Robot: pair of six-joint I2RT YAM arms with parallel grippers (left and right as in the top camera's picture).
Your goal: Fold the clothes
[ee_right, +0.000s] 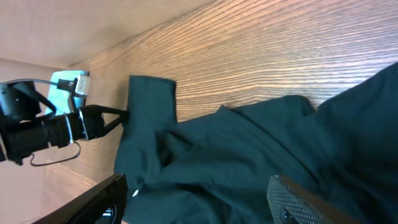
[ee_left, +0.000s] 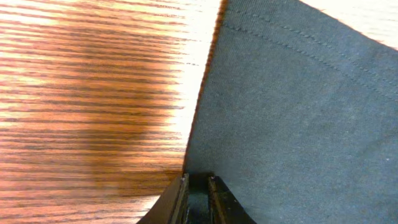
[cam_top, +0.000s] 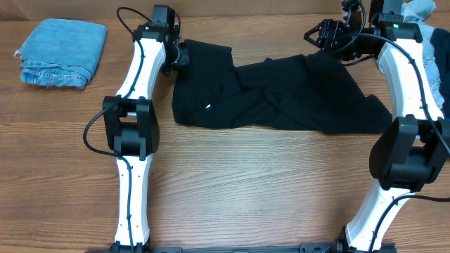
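A large black T-shirt (cam_top: 281, 95) lies crumpled across the middle of the table, its small white tag (cam_top: 208, 107) showing near the left. My left gripper (cam_top: 181, 55) is at the shirt's far-left corner. In the left wrist view its jaws (ee_left: 198, 186) are shut on the edge of the dark fabric (ee_left: 298, 112). My right gripper (cam_top: 325, 34) hovers above the shirt's far-right part. In the right wrist view its fingers (ee_right: 196, 199) are wide apart and empty over the shirt (ee_right: 249, 155).
A folded light-blue denim piece (cam_top: 62, 53) lies at the far left corner. More blue garments (cam_top: 437, 49) are piled at the far right edge, behind the right arm. Bare wooden tabletop (cam_top: 260, 183) stretches in front of the shirt between the two arm bases.
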